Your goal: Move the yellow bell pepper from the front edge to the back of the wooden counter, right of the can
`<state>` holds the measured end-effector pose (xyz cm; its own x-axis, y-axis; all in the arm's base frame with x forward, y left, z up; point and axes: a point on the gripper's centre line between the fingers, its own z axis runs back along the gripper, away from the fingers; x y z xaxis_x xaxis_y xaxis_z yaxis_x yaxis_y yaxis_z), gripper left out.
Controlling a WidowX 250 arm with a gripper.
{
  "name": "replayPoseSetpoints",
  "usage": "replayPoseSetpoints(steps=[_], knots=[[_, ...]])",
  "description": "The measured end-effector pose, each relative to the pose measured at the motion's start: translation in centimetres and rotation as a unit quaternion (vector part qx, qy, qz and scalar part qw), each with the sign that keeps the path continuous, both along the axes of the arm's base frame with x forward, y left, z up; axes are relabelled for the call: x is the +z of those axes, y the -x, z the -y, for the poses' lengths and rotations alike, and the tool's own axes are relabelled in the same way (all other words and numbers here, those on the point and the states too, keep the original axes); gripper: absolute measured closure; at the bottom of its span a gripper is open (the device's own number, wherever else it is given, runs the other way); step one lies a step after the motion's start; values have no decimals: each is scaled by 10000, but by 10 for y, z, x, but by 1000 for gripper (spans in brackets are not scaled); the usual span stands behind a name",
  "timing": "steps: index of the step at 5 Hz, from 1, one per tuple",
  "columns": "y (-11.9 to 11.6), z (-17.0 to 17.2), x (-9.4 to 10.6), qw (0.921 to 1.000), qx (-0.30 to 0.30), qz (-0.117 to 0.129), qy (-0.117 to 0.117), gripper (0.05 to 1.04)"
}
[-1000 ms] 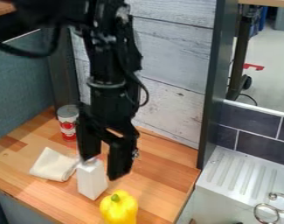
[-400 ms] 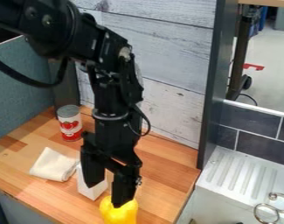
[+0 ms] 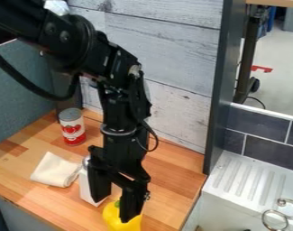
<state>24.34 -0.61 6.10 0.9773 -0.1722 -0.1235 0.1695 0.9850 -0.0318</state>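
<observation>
One yellow bell pepper point(image 3: 114, 224), down at the front of the counter by the bottom edge of the view, so I'll use that as the landmark. Its green stem point(image 3: 117, 204) is at the far end and the long axis runs roughly up and down in the view, can't tell if it's standing or lying with the stem to the back. Skin looks smooth and glossy, with fat rounded lobes.

The black claw point(image 3: 115, 207) is right at the stem end, fingers apart, nothing clamped that I can see. Most of the pepper's body sits lower in the view than the claw, toward the camera. The finger on the view's right overlaps the pepper's right side, but no idea from here if they touch. The line between the tips slants across the stem end, going down to the right.

Just up and left of the pepper is a plain white box point(image 3: 84, 186), flat-sided and partly behind the other finger. Further left, a folded cream cloth point(image 3: 54, 170), soft-looking. Well behind the pepper is a can point(image 3: 72, 128) with a dull metal lid and red and white label. All of it's on a striped wood counter point(image 3: 176, 182). Right of the pepper there's a ridged silvery drainboard point(image 3: 248, 178).
</observation>
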Motion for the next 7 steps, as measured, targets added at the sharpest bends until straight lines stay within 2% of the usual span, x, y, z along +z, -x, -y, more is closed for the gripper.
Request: replayPoseSetpoints(steps=[1, 3, 4, 5, 6, 7], knots=[[-1, 0, -6, 10000, 65, -39, -16, 117], [-5, 6, -5, 10000, 12, -38, -49, 700], [-5, 6, -4, 10000, 36, -55, -38, 860], [-2, 7, -3, 9999, 54, -139, -38, 935], [-12, 12, 14, 9997, -92, -157, 182, 970], [-34, 16, 49, 9989, -236, 231, 319, 973]])
